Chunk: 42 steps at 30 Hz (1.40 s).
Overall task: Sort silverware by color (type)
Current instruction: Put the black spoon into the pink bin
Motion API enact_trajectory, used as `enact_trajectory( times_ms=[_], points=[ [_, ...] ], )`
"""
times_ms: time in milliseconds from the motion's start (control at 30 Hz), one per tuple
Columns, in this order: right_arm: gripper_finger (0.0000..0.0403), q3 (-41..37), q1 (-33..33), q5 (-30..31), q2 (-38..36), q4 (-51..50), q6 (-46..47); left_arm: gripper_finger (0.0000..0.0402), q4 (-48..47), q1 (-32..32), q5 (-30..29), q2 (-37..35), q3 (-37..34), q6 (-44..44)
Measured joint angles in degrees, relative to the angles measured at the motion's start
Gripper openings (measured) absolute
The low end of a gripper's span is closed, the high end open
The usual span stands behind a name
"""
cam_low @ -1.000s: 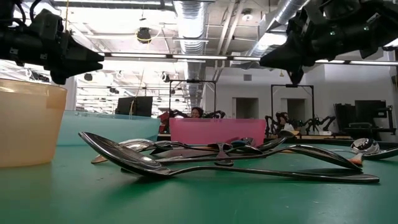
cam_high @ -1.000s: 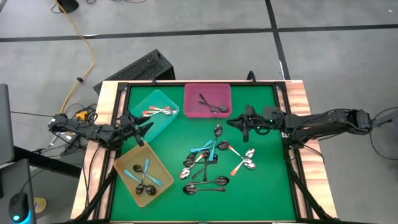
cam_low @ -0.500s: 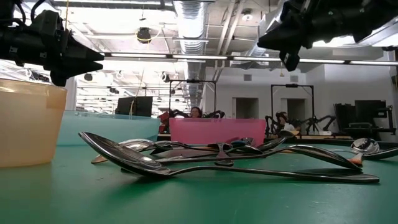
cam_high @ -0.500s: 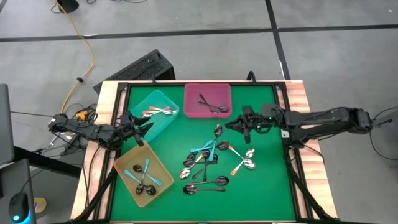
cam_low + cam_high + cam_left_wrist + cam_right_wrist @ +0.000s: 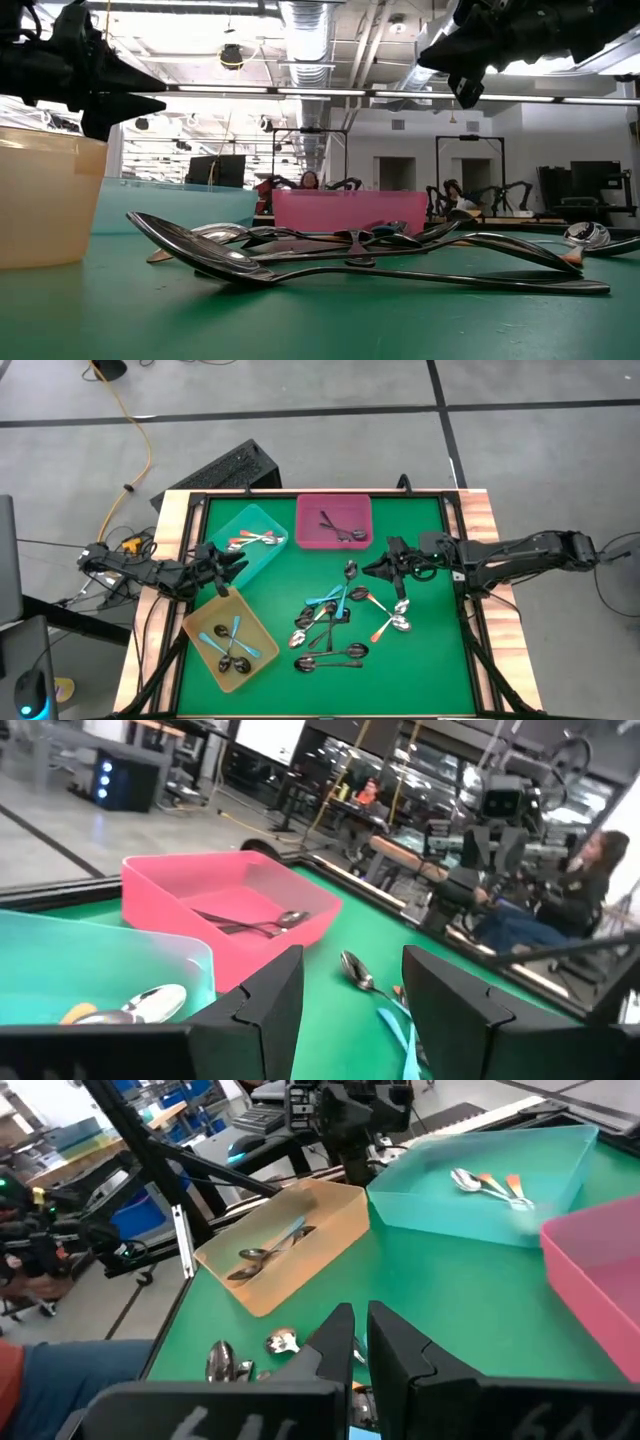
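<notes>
Green felt covers the worktop (image 5: 420,650), where a loose heap of spoons (image 5: 340,622) with blue, orange and dark handles lies at the middle. Three trays sit toward the left and far side: a teal tray (image 5: 246,542) holding orange-handled spoons, a pink tray (image 5: 334,521) holding dark spoons, and a yellow tray (image 5: 230,639) holding blue-handled spoons. Reaching in from the right, the right claw (image 5: 378,567) hangs above the far edge of the heap, fingers nearly together and empty. At the left edge, the left claw (image 5: 235,559) hovers between the teal and yellow trays, partly open, gripping nothing.
</notes>
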Motion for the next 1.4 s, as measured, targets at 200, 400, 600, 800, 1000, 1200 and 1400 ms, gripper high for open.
enact_trajectory(
  times_ms=[200,400,600,800,1000,1200,1400],
  points=[
    [0.0042,0.02,0.25,-2.01,0.04,-3.08,1.62,0.0158,0.11,0.02,-1.10,0.00,0.00,-1.85],
    [0.0042,0.02,2.77,0.15,0.24,-9.16,-1.33,0.0158,-0.01,0.02,-0.74,0.00,0.00,0.71],
    [0.0052,0.02,5.40,5.66,0.24,-10.29,1.38,0.0158,0.20,0.02,-0.59,0.00,0.00,-3.04],
    [0.0056,0.02,7.38,11.54,0.24,-14.16,1.61,0.0158,0.22,0.02,-1.31,-0.02,0.00,-2.07],
    [0.0056,0.02,7.33,15.52,0.24,-19.19,3.61,0.0158,0.11,0.02,-1.06,-0.02,0.00,-2.70],
    [0.0057,1.93,7.16,15.83,0.26,-26.14,5.59,0.0158,0.06,1.03,-1.03,-0.02,0.00,-1.82],
    [0.0057,8.35,6.17,20.32,2.44,-38.09,5.59,0.0158,0.00,3.66,-0.17,-0.02,0.00,-0.16]
  ],
)
